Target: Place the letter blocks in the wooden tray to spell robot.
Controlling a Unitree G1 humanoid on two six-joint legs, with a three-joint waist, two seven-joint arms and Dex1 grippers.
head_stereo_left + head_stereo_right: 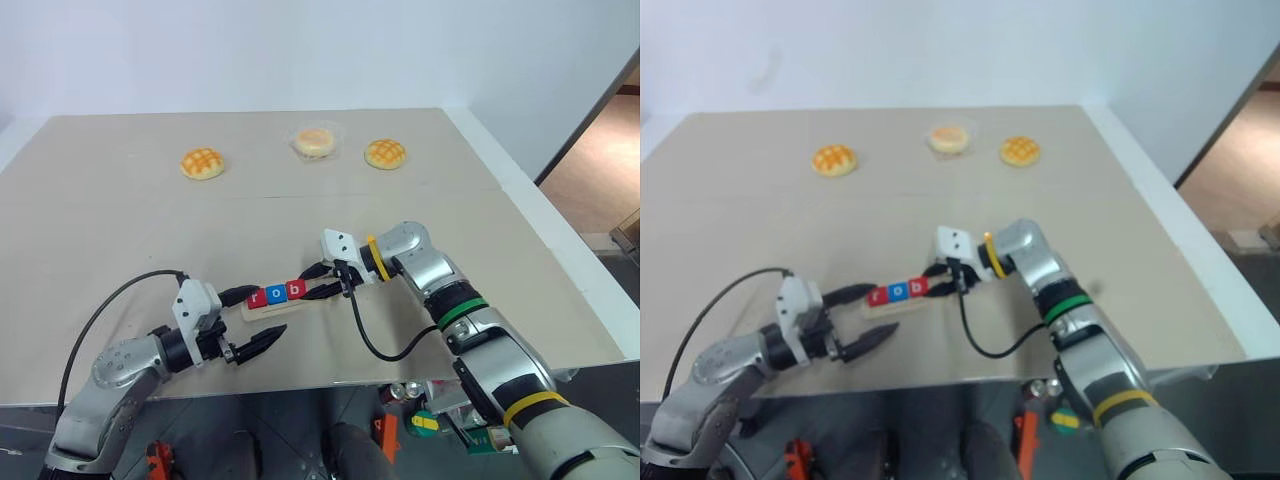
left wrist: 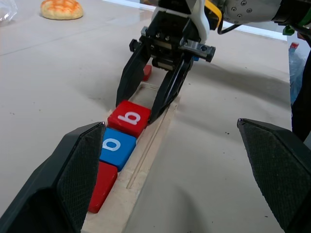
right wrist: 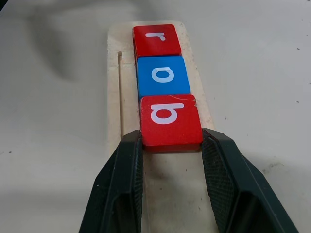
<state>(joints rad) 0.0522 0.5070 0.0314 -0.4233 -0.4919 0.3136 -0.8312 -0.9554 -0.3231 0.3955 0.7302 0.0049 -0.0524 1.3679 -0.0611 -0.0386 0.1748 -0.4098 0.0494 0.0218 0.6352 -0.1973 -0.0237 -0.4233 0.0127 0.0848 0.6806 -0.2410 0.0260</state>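
The wooden tray (image 1: 262,312) lies near the table's front edge with three letter blocks in a row in it: red r (image 3: 156,39), blue o (image 3: 163,75) and red b (image 3: 170,120). My right gripper (image 1: 318,281) reaches in from the right, and its two fingers (image 3: 119,179) press on both sides of the b block, which rests in the tray against the o. A small red piece (image 2: 146,73) shows on the table behind that gripper. My left gripper (image 1: 262,318) stands open around the tray's left end by the r block (image 1: 257,297), holding nothing.
Three buns lie at the far side of the table: one at the left (image 1: 202,163), one in clear wrap (image 1: 315,141) and one to its right (image 1: 385,154). A black cable (image 1: 375,345) loops over the table under my right wrist. The table's front edge (image 1: 330,383) is close to the tray.
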